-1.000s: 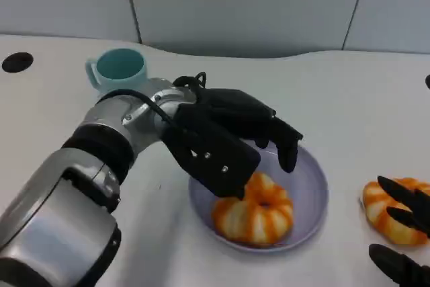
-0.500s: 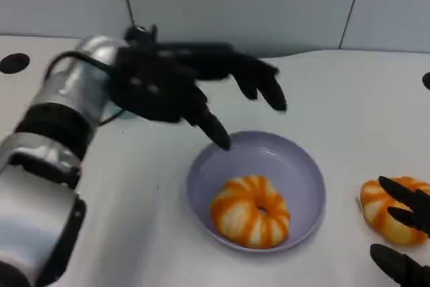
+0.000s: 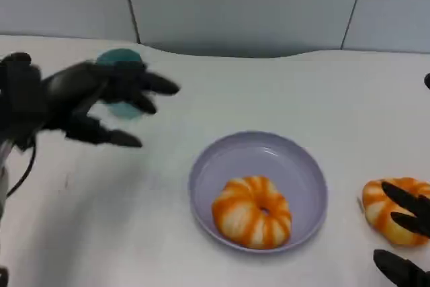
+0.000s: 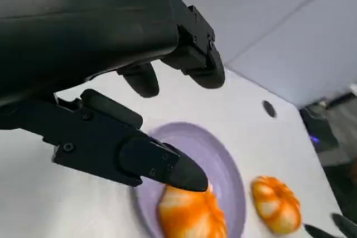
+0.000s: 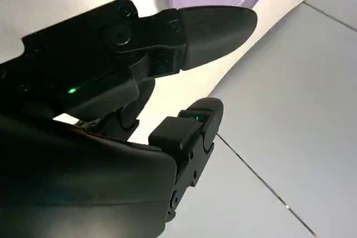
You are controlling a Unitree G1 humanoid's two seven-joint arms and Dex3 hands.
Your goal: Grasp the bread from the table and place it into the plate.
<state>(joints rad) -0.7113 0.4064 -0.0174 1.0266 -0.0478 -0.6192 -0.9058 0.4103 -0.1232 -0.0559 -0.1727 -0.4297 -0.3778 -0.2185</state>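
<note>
Orange bread [image 3: 252, 211] is sitting in the purple plate [image 3: 306, 166]; a second bread [image 3: 390, 210] is lying on the table beside it. Left hand [image 3: 80, 102] is hovering spread and empty; right hand [image 3: 406, 236], fingers apart, is hovering by the loose one.

White bench [image 3: 282, 92], smooth matte top, curved far edge. Dark round hole [image 3: 427, 80] in bench surface at right edge in head view; similar hole [image 4: 269, 108] seen in left wrist view. Behind bench, pale grey-blue wall [image 3: 242, 5] of flat panels, split by thin dark seams [image 3: 354, 6]. Right wrist view: same grey panelling [image 5: 290, 110] with thin seam lines. Light soft, even, shadows faint. Beyond bench edge in left wrist view, dark blurred floor area [image 4: 334, 137], detail unclear.
</note>
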